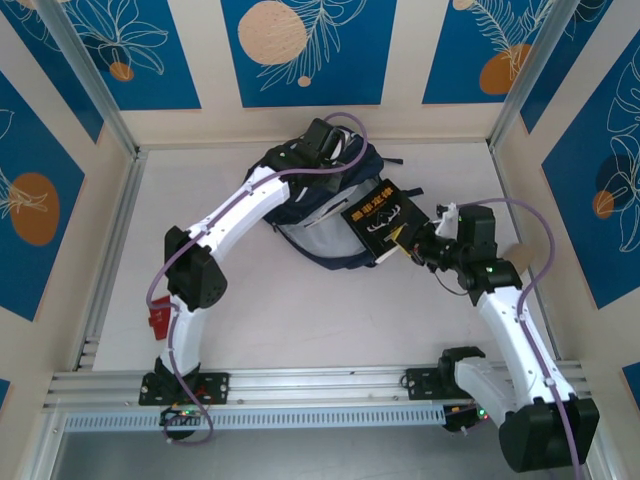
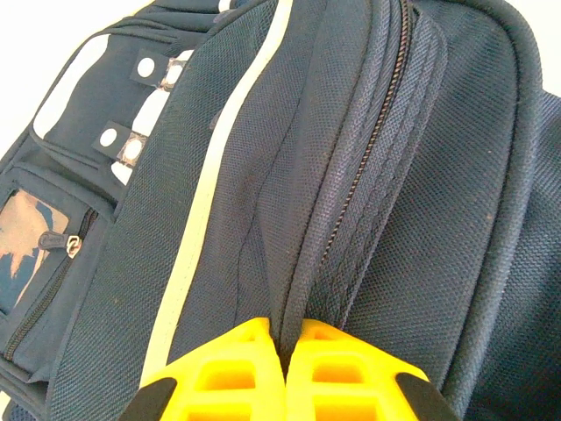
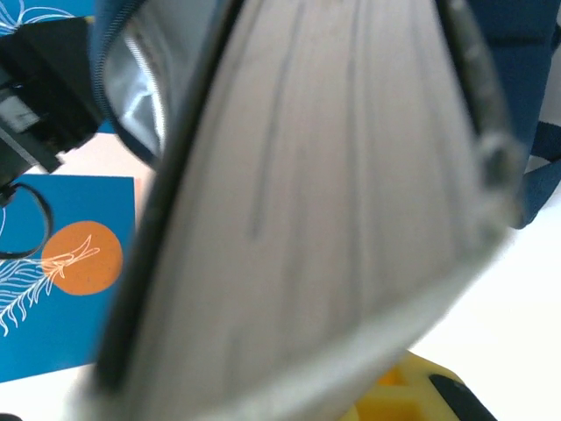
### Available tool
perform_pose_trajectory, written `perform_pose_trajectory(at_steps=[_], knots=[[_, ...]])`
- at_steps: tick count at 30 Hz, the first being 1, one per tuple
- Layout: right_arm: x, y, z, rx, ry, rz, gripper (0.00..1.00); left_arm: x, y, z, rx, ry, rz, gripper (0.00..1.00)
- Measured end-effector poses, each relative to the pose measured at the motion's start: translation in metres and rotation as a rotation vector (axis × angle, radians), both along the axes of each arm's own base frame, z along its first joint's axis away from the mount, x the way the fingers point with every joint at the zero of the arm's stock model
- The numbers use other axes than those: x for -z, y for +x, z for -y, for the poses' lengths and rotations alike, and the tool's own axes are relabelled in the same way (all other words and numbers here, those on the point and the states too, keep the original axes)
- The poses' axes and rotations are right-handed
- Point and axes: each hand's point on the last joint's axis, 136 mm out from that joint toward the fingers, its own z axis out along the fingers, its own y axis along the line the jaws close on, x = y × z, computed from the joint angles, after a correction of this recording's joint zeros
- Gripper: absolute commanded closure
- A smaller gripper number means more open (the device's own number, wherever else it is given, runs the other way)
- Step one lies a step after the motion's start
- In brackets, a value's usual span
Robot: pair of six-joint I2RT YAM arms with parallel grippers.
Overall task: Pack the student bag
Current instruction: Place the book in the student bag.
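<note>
Book [image 1: 380, 220] at a limp backpack's [image 1: 318, 232] mouth.
Pinching its floppy zipper seam, likely the surest hold, with left fingers [image 2: 228, 373]; clamping the book with right fingers [image 3: 394, 399].

White bench [image 1: 300, 320] enclosed by cream walls [image 1: 405, 60] bearing blue panels [image 1: 340, 70] with orange discs, white leaf outlines; aluminium front rail [image 1: 320, 385].

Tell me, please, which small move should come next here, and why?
Probably the right gripper should slide the book a little deeper into the bag. The left gripper is shut on the bag beside its zipper, and the right gripper grips the black book by one end, with most of the book seemingly outside the bag's mouth.
</note>
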Motion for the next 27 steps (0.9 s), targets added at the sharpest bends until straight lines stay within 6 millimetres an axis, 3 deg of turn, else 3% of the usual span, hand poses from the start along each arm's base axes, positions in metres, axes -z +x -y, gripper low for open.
perform_pose_trajectory(at_steps=[4,12,21,27], knots=[[0.016,0.01,-0.022,-0.046,0.028,-0.049,0.91,0.0,-0.001,0.001,0.0,-0.008,-0.007,1.0],[0.025,0.035,-0.062,-0.115,0.05,-0.043,0.91,0.002,-0.004,0.002,-0.002,-0.026,-0.034,1.0],[0.076,0.106,-0.071,0.018,0.016,-0.119,0.91,0.005,-0.01,0.007,-0.001,-0.075,-0.085,1.0],[0.077,0.151,-0.101,0.046,0.017,-0.087,0.89,0.0,-0.013,0.007,-0.001,-0.108,-0.098,1.0]])
